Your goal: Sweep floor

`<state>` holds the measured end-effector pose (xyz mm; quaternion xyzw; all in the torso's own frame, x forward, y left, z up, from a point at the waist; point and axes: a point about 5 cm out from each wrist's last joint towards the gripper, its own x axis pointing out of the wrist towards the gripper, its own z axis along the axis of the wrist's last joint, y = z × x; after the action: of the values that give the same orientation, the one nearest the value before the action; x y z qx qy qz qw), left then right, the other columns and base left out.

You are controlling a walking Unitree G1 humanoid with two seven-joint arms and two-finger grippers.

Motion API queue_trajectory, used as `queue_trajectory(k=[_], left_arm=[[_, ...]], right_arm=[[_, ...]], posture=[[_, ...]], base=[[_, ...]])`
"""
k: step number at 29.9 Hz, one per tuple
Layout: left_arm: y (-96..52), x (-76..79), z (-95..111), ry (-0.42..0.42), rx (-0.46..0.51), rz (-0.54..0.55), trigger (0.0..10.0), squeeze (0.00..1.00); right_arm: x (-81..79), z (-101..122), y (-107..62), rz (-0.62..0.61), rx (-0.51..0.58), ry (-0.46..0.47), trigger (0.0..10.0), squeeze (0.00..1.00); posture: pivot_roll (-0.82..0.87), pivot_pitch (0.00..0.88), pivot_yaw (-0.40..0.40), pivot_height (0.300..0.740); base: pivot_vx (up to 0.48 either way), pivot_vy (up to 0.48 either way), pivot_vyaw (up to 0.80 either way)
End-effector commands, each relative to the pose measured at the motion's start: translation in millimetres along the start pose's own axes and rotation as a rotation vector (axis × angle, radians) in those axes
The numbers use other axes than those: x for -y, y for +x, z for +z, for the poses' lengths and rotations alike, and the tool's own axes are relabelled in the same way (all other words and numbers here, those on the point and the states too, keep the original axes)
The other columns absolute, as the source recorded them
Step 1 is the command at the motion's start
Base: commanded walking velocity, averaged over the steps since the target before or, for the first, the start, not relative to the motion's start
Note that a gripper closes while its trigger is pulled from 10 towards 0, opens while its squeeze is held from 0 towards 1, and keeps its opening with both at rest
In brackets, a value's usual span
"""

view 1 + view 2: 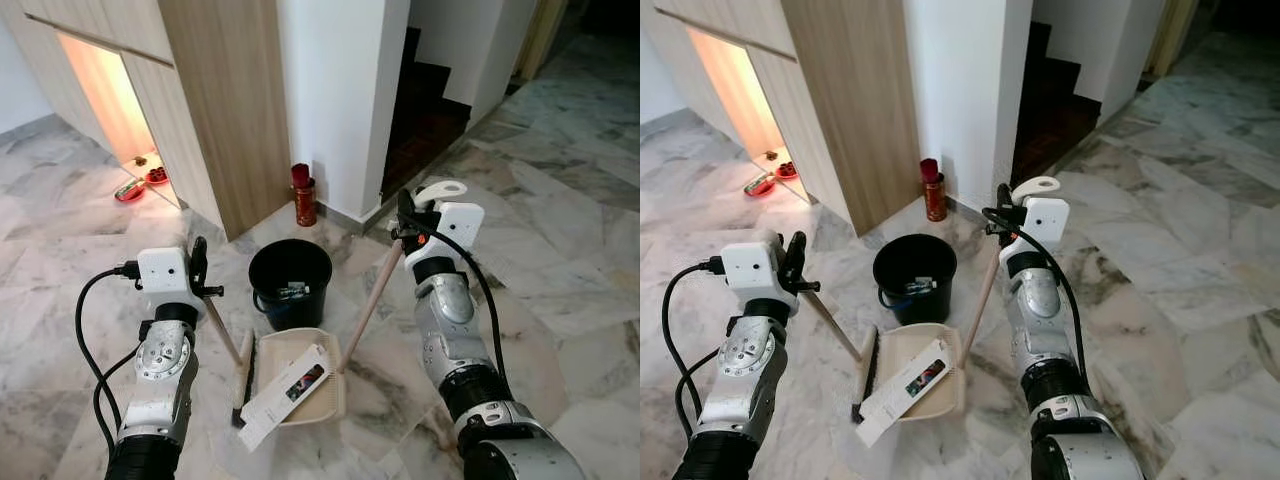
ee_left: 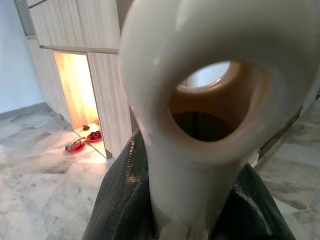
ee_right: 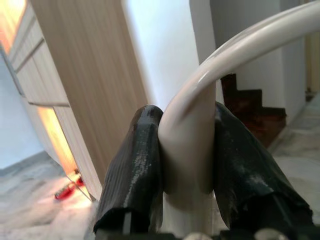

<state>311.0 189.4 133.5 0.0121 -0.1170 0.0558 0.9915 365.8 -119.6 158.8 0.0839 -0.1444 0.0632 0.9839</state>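
Your left gripper (image 1: 199, 262) has its fingers pinched on the broom handle (image 1: 222, 325); the broom head (image 1: 242, 378) rests on the marble floor (image 1: 560, 250) at 9 o'clock of the dustpan (image 1: 325, 395). Your right gripper (image 1: 405, 222) clamps the dustpan handle (image 1: 370, 300), fingers (image 3: 135, 165) pressed on either side of it. A flat carton (image 1: 285, 395) lies across the pan, hanging over its near edge. The black bucket (image 1: 290, 280) stands at 12 o'clock, just beyond the pan. You seem to be at the collecting step. Next, push the carton fully in with the broom, then lift the pan level and tip it over the bucket.
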Motion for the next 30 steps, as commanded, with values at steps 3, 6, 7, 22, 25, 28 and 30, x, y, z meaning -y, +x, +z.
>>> queue_trajectory(k=[3,6,7,22,25,28,30], left_arm=[[4.3,-4.8,9.3,0.021,0.051,0.014,10.0,0.0],[4.2,-4.5,9.1,0.02,0.051,0.016,10.0,0.0],[4.2,-4.5,9.1,0.02,0.051,0.016,10.0,0.0],[4.6,-21.0,14.2,0.068,0.081,0.113,10.0,0.0],[5.2,-49.9,28.8,0.113,0.153,0.25,10.0,0.0],[5.8,-65.0,39.1,0.134,0.195,0.295,10.0,0.0],[6.0,-69.5,42.0,0.142,0.205,0.305,10.0,0.0]], right_arm=[[-12.4,24.4,12.0,0.025,0.106,0.062,10.0,0.0],[-20.8,38.9,15.9,0.038,0.155,0.13,10.0,0.0],[-20.8,38.9,15.9,0.038,0.155,0.13,10.0,0.0],[-34.6,58.5,20.9,0.037,0.228,0.183,10.0,0.0],[-32.0,57.0,19.7,0.036,0.217,0.18,10.0,0.0],[-30.8,55.5,19.0,0.039,0.207,0.176,10.0,0.0],[-30.9,54.9,18.7,0.04,0.202,0.178,10.0,0.0]], posture=[[0.07,0.0,0.062,0.74],[0.07,0.0,0.062,0.74],[0.07,0.0,0.062,0.74],[0.07,0.0,0.064,0.74],[0.07,0.0,0.065,0.74],[0.08,0.0,0.065,0.74],[0.09,0.0,0.064,0.74]], base=[[0.0,0.0,0.0],[0.0,0.0,0.0],[0.0,0.0,0.0],[0.0,0.0,0.0],[0.0,0.0,0.0],[0.0,0.0,0.0],[0.0,0.0,0.0]])
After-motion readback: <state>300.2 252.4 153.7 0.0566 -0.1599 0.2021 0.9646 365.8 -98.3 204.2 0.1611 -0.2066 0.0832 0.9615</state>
